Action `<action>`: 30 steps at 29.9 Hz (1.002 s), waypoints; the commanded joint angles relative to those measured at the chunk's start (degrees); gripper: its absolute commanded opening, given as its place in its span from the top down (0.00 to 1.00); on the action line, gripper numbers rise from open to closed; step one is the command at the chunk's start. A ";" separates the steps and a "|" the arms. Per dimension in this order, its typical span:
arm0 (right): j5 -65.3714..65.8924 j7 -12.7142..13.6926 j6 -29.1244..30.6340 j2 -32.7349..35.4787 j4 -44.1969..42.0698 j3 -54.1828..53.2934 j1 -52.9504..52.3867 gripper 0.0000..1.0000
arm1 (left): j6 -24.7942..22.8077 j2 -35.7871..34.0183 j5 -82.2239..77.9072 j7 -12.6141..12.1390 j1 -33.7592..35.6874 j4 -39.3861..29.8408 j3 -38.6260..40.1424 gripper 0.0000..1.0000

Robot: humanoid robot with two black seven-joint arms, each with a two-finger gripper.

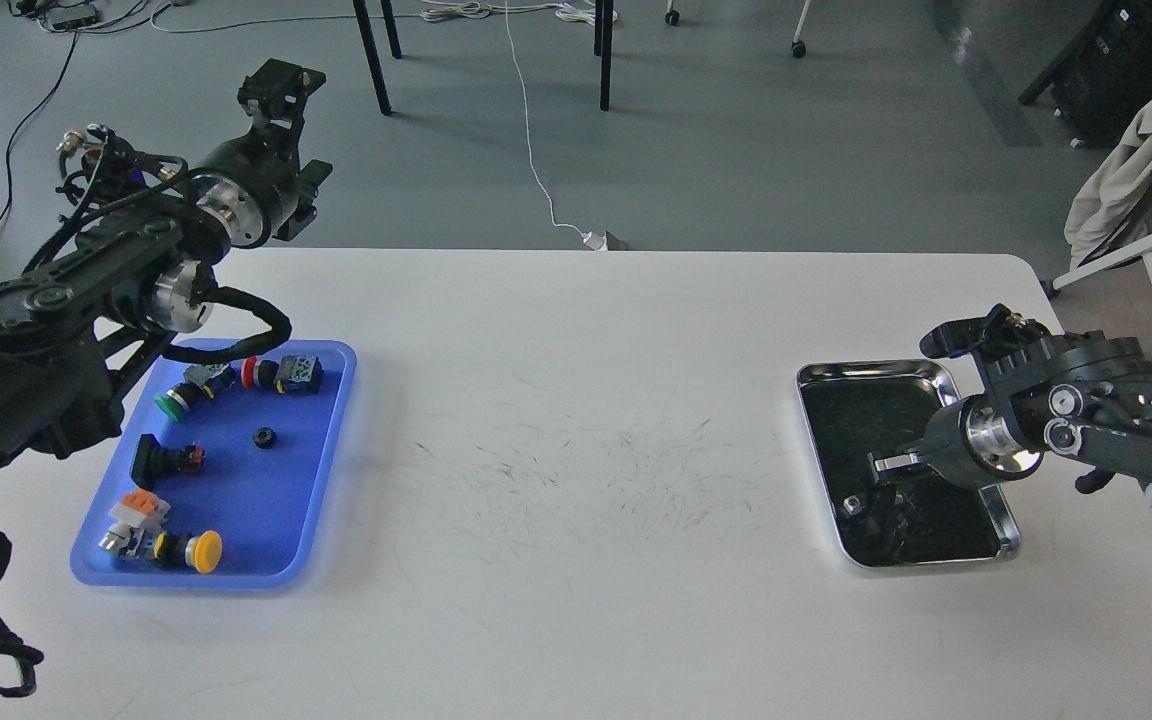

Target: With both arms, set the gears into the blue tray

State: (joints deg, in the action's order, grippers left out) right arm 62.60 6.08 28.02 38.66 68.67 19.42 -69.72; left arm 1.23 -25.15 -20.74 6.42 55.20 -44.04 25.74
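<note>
Gears (263,437) are going into the blue tray (336,400); I have my right gripper (881,466), spread unreadable, down in the silver tray (816,372) for another

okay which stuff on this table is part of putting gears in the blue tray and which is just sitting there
Part of the job:
gear
blue tray
left gripper
right gripper
silver tray

Just lying about:
push-button switches, e.g. yellow one
</note>
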 commanded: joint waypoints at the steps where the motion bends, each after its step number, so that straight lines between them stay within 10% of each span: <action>1: -0.64 -0.10 -0.02 0.45 2.25 -0.08 -2.87 0.99 | -0.08 0.01 0.00 0.00 0.00 0.01 -0.16 0.00; 14: -14.18 -1.42 -10.43 -14.29 6.13 -0.17 -10.53 0.99 | -0.17 -0.43 0.00 -0.09 0.08 0.01 0.01 0.00; 24: -20.33 -2.74 -19.76 -38.66 -10.47 -0.70 -7.37 0.99 | -0.08 -0.87 0.00 -0.09 0.08 0.01 0.10 0.00; 30: -20.15 -4.23 -23.89 -38.66 -20.85 -0.96 0.53 0.99 | 0.00 -0.78 0.00 -0.09 0.00 0.01 0.10 0.00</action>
State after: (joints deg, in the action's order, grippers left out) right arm 42.30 2.76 5.95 0.17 51.70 18.65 -72.95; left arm 1.18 -26.04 -20.74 6.32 55.30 -44.03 25.85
